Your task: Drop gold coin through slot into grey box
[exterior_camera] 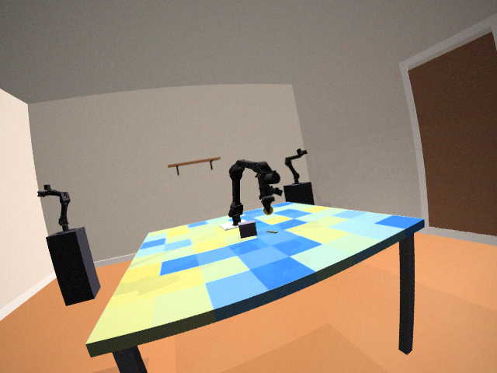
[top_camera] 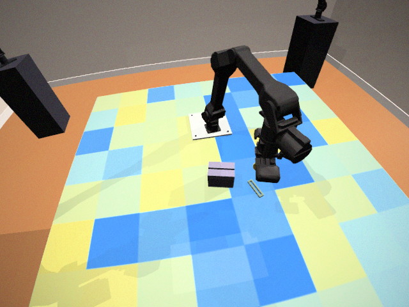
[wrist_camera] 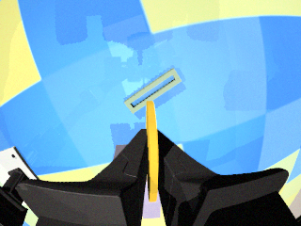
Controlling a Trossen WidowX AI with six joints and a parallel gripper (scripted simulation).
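Coin sits edge-on between our fingers, which are clamped on its two faces, so we carry it in the air above the dark-green holder that now stands vacant on the surface. From the top view, the gripper hangs just beside the holder, on the side away from the grey box, and the box lies near the holder with its slot running across the lid. From the exterior view, the coin shows as a small gold disc under the wrist, well above the box's lid. We judge the lift done and the carry to the box not yet made. The main risk is angle: the slot is barely wider than the coin, and the coin's plane appears to follow the slot's line, not the holder's slanted one, so with a further wrist turn it would land flat on the lid. A thin disc pinched high could also pivot between the pads during the swing, or slide off the box if released off-centre.
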